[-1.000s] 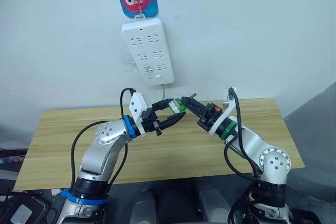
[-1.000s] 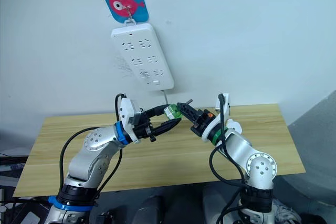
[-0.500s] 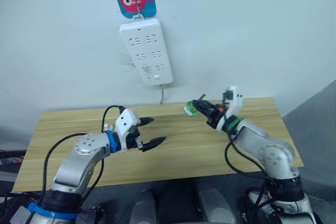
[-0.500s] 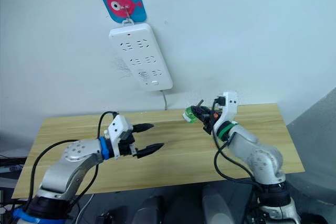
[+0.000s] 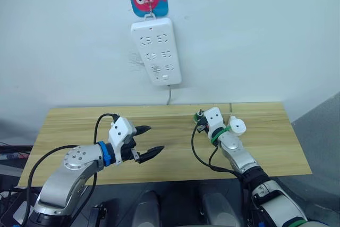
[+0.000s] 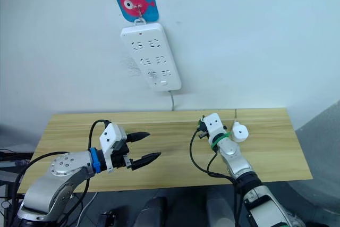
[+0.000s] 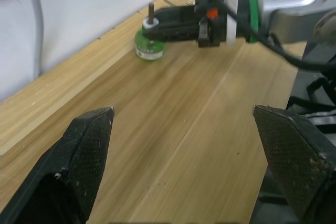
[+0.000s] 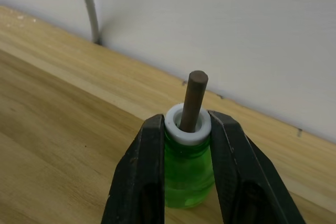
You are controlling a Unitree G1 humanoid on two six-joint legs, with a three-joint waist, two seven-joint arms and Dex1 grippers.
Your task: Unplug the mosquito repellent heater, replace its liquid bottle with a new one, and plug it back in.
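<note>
While your right gripper (image 8: 185, 182) clamps the green bottle (image 8: 187, 169) upright on the table's (image 5: 79, 123) far edge, the heater (image 5: 237, 126) lies just right; your left gripper (image 5: 150, 141) gapes, and the strip (image 5: 156, 50) hangs above.

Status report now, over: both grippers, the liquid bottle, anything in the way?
Left gripper open, holding nothing, over the table. Right gripper shut on green liquid bottle, upright near the wall. White heater beside right wrist. Nothing in the way.
</note>
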